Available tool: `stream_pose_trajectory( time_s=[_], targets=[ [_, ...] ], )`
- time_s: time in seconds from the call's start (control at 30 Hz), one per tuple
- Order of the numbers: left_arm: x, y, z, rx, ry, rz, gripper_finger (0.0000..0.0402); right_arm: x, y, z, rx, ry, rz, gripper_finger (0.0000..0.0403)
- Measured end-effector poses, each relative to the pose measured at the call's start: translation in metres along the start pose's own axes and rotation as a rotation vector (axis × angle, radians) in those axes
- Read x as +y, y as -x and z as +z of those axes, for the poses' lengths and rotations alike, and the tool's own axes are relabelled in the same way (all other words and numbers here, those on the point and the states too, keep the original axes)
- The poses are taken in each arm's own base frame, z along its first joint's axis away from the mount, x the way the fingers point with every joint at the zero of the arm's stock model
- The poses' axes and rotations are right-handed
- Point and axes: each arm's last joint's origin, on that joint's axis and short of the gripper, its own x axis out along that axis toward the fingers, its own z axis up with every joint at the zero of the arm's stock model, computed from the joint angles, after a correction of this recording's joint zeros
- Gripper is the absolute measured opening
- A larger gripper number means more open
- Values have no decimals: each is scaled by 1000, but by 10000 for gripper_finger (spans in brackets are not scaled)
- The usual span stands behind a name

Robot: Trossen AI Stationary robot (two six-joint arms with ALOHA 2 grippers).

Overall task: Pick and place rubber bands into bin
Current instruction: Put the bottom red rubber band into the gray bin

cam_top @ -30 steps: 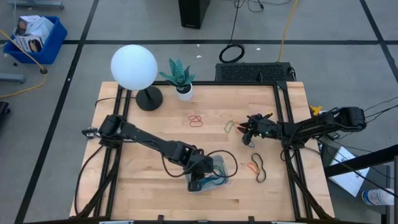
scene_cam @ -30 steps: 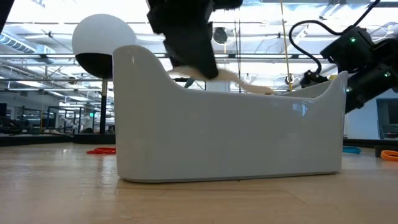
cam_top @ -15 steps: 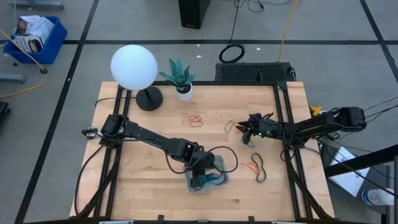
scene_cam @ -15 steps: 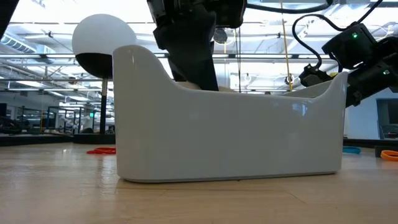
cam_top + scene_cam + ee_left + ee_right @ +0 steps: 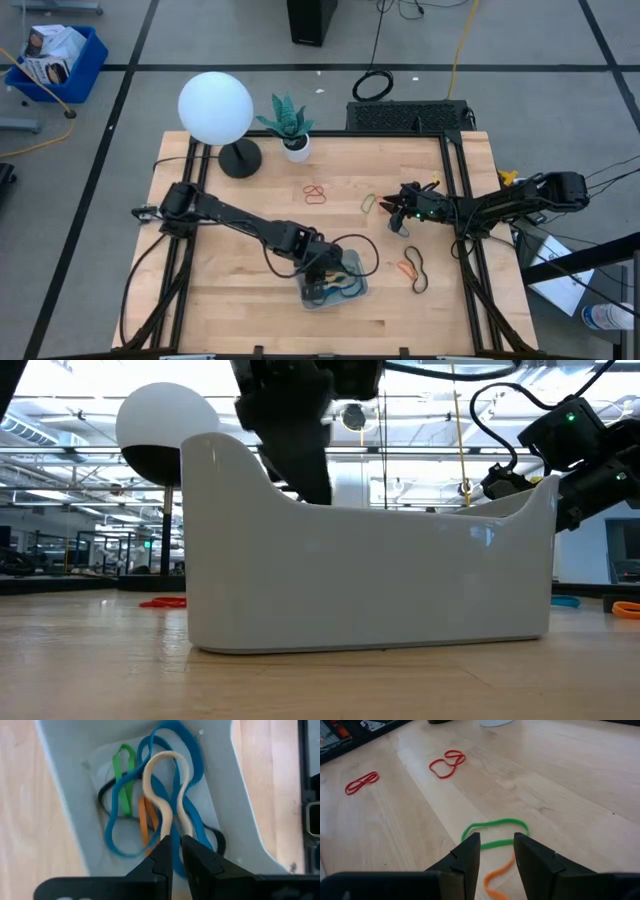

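Observation:
The pale grey bin (image 5: 358, 291) stands near the table's front edge; in the low view its wall (image 5: 370, 580) fills the foreground. It holds blue, green, orange, black and tan rubber bands (image 5: 150, 805). My left gripper (image 5: 176, 847) points down into it, narrowly open, fingertips just above the tan band (image 5: 167, 785). In the high view my left gripper (image 5: 322, 284) is over the bin. My right gripper (image 5: 496, 851) is open at the table's right, over a green band (image 5: 495, 832) and an orange one (image 5: 499, 870); in the high view my right gripper (image 5: 400, 213) is beside the green band (image 5: 368, 204). My left gripper comes at the bin from above, slanting. The tan band's near end (image 5: 170, 827) lies right at its fingertips, one strand toward each finger. Whether the fingers touch it I cannot tell. The band lies slack on the other bands in the bin.
Red bands (image 5: 315, 192) lie on the table's middle; they show again as red bands (image 5: 447, 764) in the right wrist view. Black and orange bands (image 5: 412, 268) lie at the right front. A globe lamp (image 5: 215, 107) and a potted plant (image 5: 290, 125) stand at the far edge.
In the low view the tan band hung from my left gripper above the bin's rim a second ago. It has since sunk below the rim and no longer shows there.

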Motion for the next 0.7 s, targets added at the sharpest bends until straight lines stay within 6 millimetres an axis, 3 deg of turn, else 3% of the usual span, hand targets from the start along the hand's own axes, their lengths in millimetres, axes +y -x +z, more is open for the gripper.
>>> stream_pose_trajectory(
  time_s=[0.17,0.37,0.57,0.7],
  targets=[
    [-2,43,-1,-47,6,-2,46,0,0,0,0,0,0,114],
    [-5,122,-2,-253,-101,-4,46,0,0,1,-7,-2,3,114],
    [-3,199,-19,-464,-165,79,47,1,0,1,-10,-9,5,114],
    [-2,240,-35,-574,-210,129,47,1,0,1,-10,-33,5,114]
  ],
)
